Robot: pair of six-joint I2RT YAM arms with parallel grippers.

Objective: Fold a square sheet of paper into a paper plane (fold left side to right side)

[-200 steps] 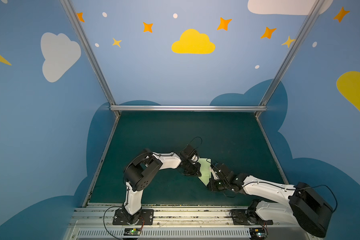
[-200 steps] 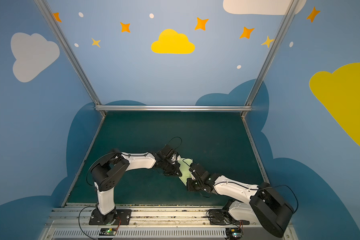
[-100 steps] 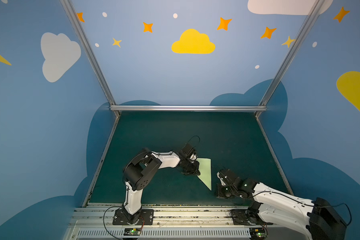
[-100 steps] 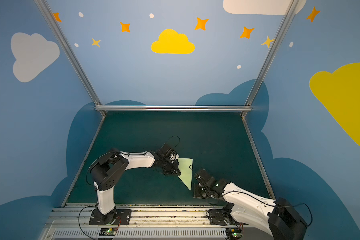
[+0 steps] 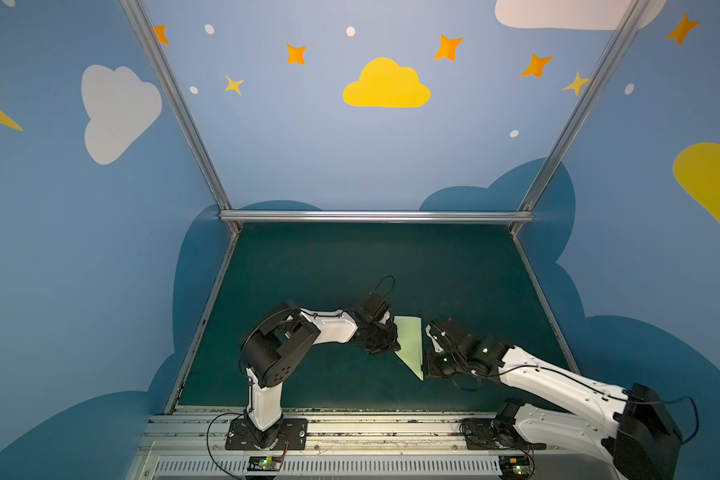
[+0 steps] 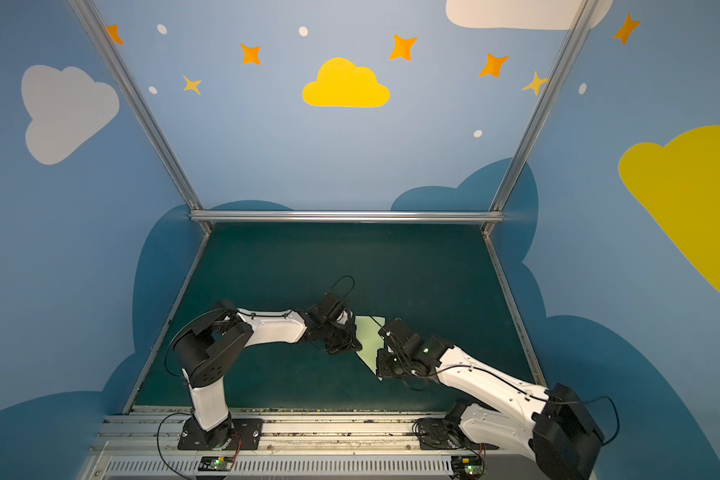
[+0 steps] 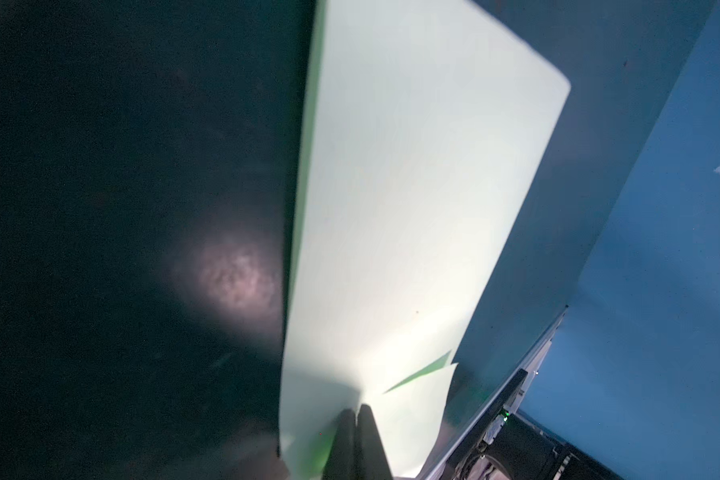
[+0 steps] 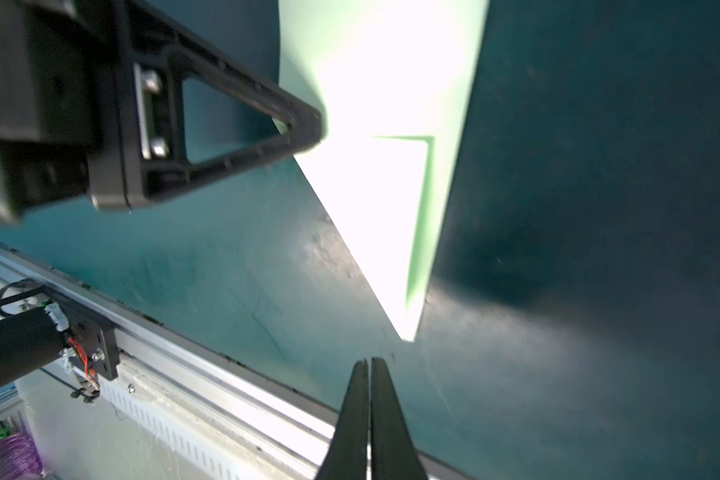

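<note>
**Green paper dart pinned at one end, free at its point**

Pale green and part-folded, the paper plane (image 5: 410,347) lies on the dark mat (image 5: 350,270) between two robot arms. The right gripper (image 8: 368,365) has its jaws pressed together on nothing, and its tips hang just short of the plane's pointed nose. Ahead of those tips the paper widens, and a folded flap (image 8: 420,199) shows as a darker green edge. Farther ahead, one finger (image 8: 304,124) of the left gripper (image 7: 356,411) meets the sheet at its side edge. From its own wrist camera the left gripper is likewise closed, tips down on the paper. The sheet runs away ahead of them to a rounded far corner. Whether a layer is nipped between those tips or merely pressed to the mat cannot be told.

The likeliest trouble lies at the nose. If the closed right gripper slides forward it may shove the point instead of riding over it. That would buckle the tip or swing the whole sheet around the left gripper's single hold. If that hold is only light pressure, the paper would probably skid on the mat. The stacked layers could then slip out of line, and any crease pressed afterwards would set crooked. The small flap beside the left tips looks slightly curled and might spring open if those tips lift. With its jaws together the right gripper cannot take hold of the thin edge, so any lift of the paper would need them parted first.
</note>
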